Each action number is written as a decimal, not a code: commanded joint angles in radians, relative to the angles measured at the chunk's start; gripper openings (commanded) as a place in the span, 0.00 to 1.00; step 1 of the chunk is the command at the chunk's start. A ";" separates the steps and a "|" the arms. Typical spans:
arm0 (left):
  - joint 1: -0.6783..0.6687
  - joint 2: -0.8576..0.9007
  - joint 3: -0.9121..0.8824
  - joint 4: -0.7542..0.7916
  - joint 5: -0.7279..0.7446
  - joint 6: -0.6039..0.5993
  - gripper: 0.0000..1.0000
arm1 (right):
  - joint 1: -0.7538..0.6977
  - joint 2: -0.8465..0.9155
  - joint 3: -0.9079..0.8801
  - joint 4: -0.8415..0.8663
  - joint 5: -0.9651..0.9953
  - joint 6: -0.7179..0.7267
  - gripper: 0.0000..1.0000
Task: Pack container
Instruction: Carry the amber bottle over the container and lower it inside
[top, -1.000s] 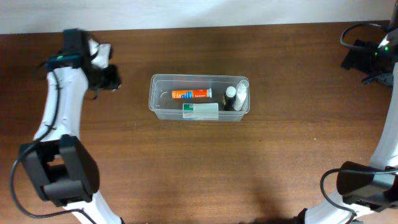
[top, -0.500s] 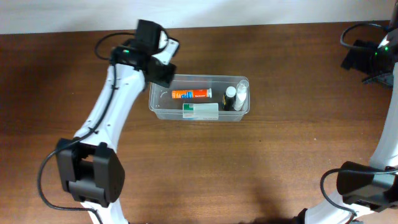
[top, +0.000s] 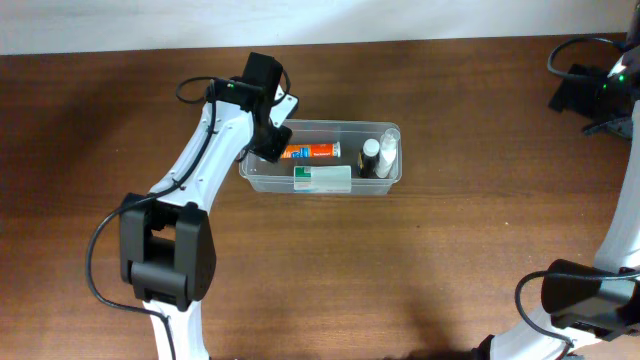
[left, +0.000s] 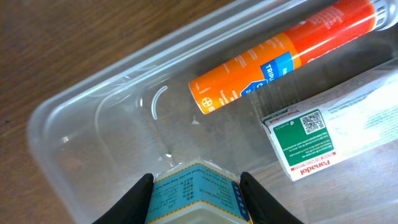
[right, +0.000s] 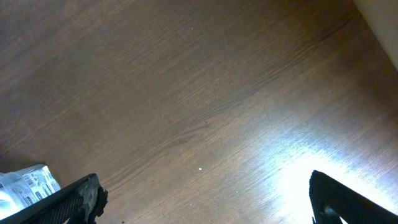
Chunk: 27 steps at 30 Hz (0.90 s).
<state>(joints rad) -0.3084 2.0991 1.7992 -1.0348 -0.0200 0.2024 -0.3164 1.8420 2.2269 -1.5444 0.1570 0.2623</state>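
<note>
The clear plastic container (top: 320, 184) stands at the table's middle; it also shows in the left wrist view (left: 74, 143). Inside lie an orange tube (top: 308, 152) (left: 286, 56), a white-and-green carton (top: 322, 178) (left: 336, 130) and small bottles (top: 378, 158) at the right end. My left gripper (top: 268, 140) (left: 196, 193) hangs over the container's left end, shut on a small blue-labelled bottle (left: 196, 196). My right gripper (top: 590, 90) (right: 205, 199) is open and empty over bare wood at the far right.
The brown wooden table (top: 450, 270) surrounds the container. A small clear packet (right: 25, 183) shows at the left edge of the right wrist view. The table's back edge meets a pale wall (top: 400, 20).
My left arm has swung from the table's far left to over the container's left end. The right arm has not moved.
</note>
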 joint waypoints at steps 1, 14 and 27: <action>0.002 0.021 0.016 -0.007 -0.010 0.016 0.34 | -0.005 -0.005 0.007 0.000 0.009 0.009 0.98; 0.003 0.051 -0.098 0.040 0.019 0.016 0.34 | -0.005 -0.005 0.007 0.000 0.009 0.009 0.99; 0.003 0.051 -0.179 0.129 0.031 0.016 0.34 | -0.005 -0.005 0.007 0.000 0.009 0.009 0.98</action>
<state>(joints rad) -0.3092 2.1361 1.6367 -0.9039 0.0036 0.2024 -0.3164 1.8420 2.2269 -1.5444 0.1570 0.2623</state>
